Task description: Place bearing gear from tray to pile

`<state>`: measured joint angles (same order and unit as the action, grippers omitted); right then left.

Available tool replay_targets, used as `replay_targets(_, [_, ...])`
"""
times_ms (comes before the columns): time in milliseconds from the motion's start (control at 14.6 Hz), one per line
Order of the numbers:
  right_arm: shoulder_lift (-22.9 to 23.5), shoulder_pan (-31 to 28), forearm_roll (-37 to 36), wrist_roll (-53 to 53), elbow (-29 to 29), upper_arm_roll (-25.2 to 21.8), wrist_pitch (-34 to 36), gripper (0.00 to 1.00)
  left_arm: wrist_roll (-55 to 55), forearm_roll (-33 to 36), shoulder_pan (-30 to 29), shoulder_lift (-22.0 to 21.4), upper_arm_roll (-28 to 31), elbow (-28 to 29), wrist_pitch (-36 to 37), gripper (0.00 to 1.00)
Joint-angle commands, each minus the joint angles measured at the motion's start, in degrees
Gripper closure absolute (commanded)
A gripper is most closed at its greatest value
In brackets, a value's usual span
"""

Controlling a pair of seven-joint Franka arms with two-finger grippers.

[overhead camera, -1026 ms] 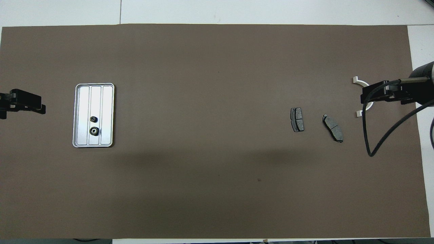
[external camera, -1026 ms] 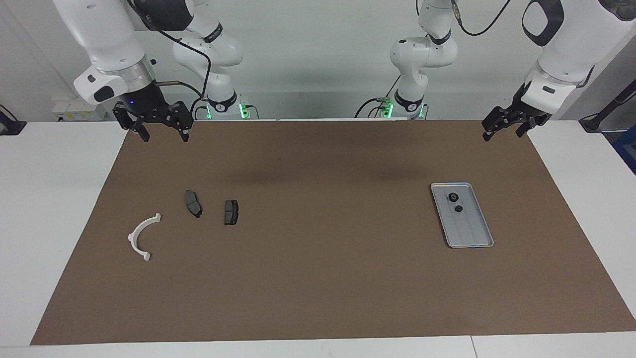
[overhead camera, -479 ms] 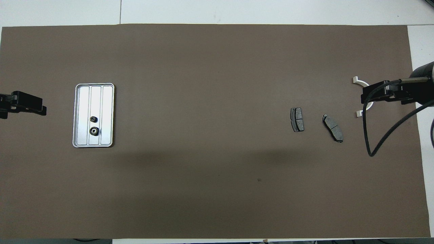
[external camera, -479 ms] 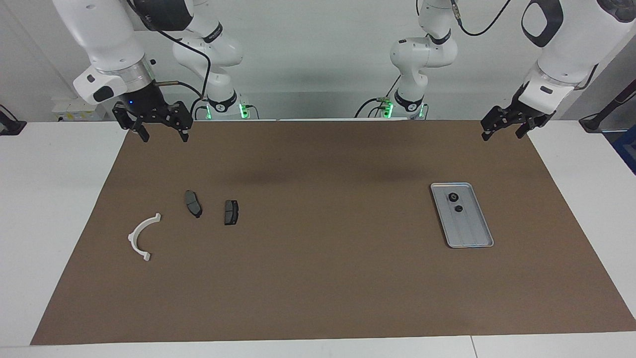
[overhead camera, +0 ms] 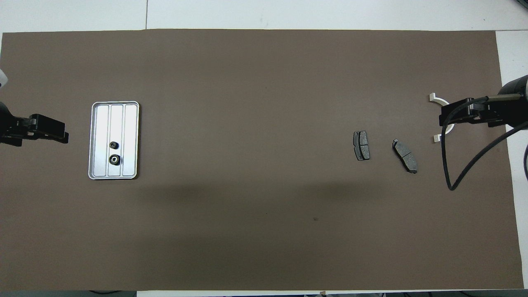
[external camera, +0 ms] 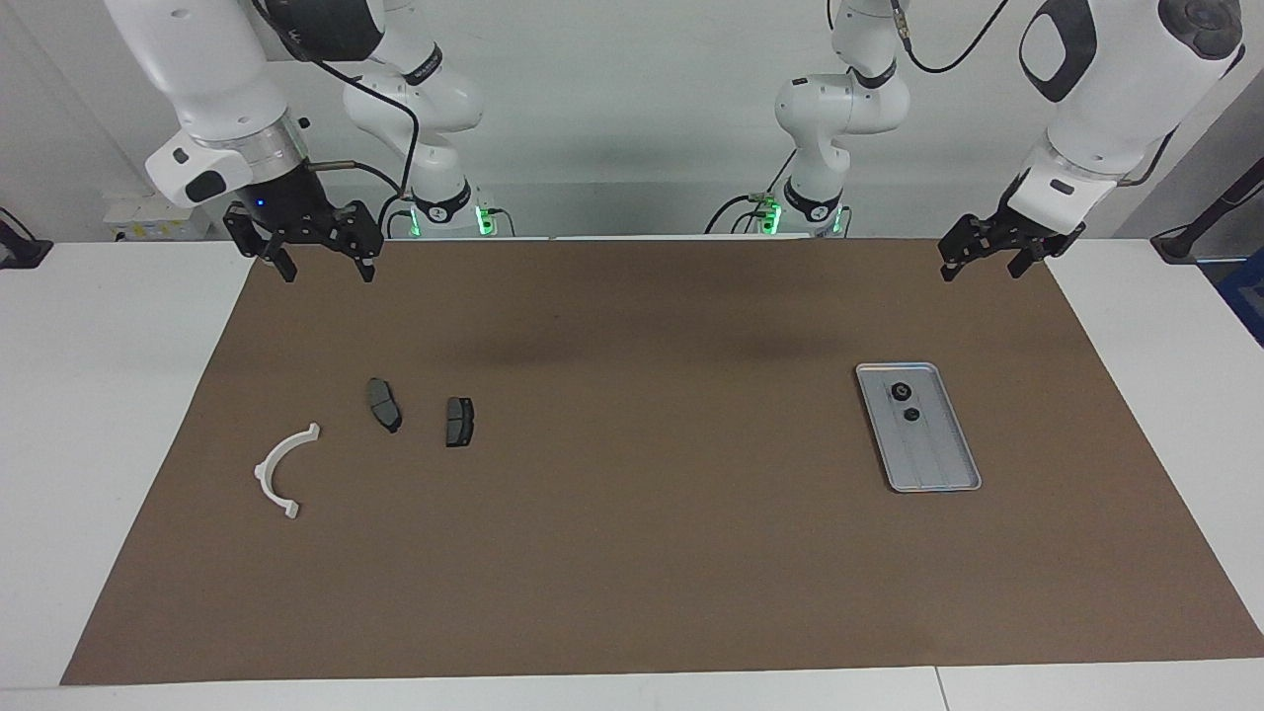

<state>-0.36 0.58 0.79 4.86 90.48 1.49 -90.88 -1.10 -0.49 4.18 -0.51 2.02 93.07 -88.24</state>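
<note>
Facing view: the left gripper point(external camera: 976, 259) hangs wide and empty over the mat's robot-side edge, nearer the robots than the tray point(external camera: 945, 472); nothing is moved yet. Both bearing gears point(external camera: 901, 392) lie in the tray. The pile point(external camera: 385, 405) lies well apart from the tray, bare mat point(external camera: 652, 494) between. The right gripper point(external camera: 320, 261) waits wide.

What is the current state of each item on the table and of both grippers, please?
tray: flat on the mat, holding two gears.
larger gear: in the tray, untouched.
smaller gear: in the tray, untouched.
white bracket: lying on the mat.
two dark plates: lying flat, apart.
left gripper: open, empty, raised.
right gripper: open, empty, raised.
</note>
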Motion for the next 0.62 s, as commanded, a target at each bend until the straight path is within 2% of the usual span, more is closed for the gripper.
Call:
replay_targets(0, [-0.87, -0.49, 0.18, 1.02, 0.92, 0.35, -0.26, 0.00, -0.31, 0.14, 0.31, -1.60, 0.44, 2.20, -1.67, 0.00])
replay_targets(137, [-0.87, -0.93, 0.35, 0.85, 0.92, 0.01, -0.26, 0.00, -0.39, 0.14, -0.13, -2.74, 0.44, 5.87, -4.20, 0.00])
replay_targets(342, [-0.96, -2.60, 0.44, 0.85, 0.84, -0.17, -0.08, 0.00, -0.57, 0.32, 1.09, -5.73, 0.35, 18.07, -14.21, 0.00])
replay_targets(547, [-1.31, -2.86, 0.62, 1.11, -0.22, -0.35, -1.04, 0.00, 0.65, 0.32, 0.48, -3.99, 0.35, 22.85, -20.38, 0.00])
